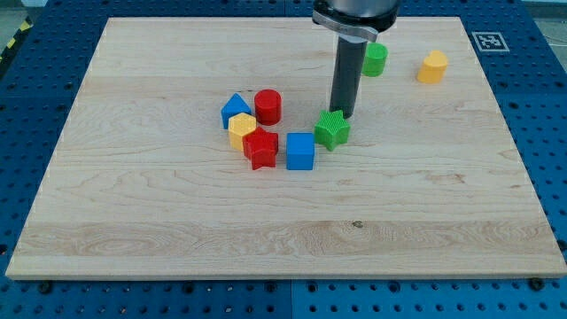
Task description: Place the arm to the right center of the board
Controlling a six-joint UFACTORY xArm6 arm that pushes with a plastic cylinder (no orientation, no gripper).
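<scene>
My tip (pixel 343 115) rests on the wooden board (pixel 159 221) near its middle, just above and to the right of the green star block (pixel 332 130), touching or nearly touching it. A blue cube (pixel 300 151) lies left of the star. Further left sits a cluster: a red star block (pixel 260 148), a yellow hexagon block (pixel 241 128), a blue triangular block (pixel 235 108) and a red cylinder (pixel 268 106). A green cylinder (pixel 375 60) sits at the view's top, partly behind the rod. A yellow block (pixel 432 67) lies at the top right.
A black-and-white marker tag (pixel 486 40) is just outside the board's top right corner. Blue perforated table (pixel 549 133) surrounds the board.
</scene>
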